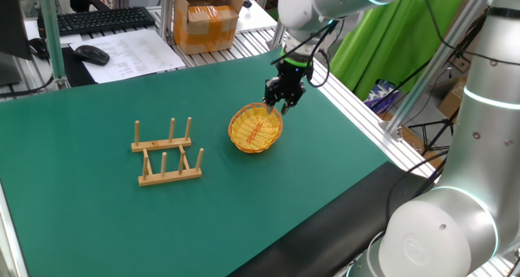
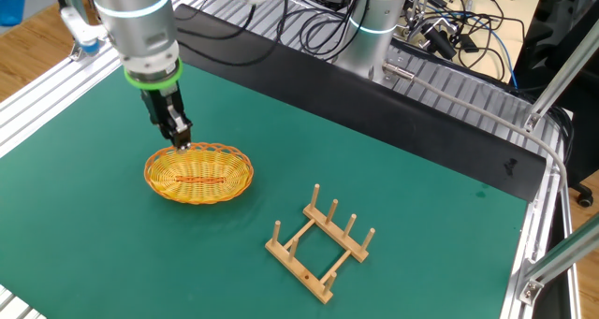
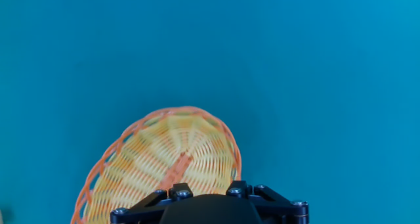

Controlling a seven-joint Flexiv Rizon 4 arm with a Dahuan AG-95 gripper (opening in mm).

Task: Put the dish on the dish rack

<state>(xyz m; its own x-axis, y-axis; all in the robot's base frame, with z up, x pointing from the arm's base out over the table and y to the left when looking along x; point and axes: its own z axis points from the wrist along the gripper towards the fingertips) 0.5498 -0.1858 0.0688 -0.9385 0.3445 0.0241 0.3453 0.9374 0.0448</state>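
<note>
Green table mat, aluminium-framed edges

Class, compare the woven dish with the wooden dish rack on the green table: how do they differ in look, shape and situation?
The dish is oval, shallow, woven yellow-orange wicker; the dish rack is an open frame of pale wood rails with upright pegs.
The dish lies low and flat; the rack's pegs stand up.
The end effector is down at the dish's rim; the rack stands apart with nothing near it.
Both rest on the green table.
</note>
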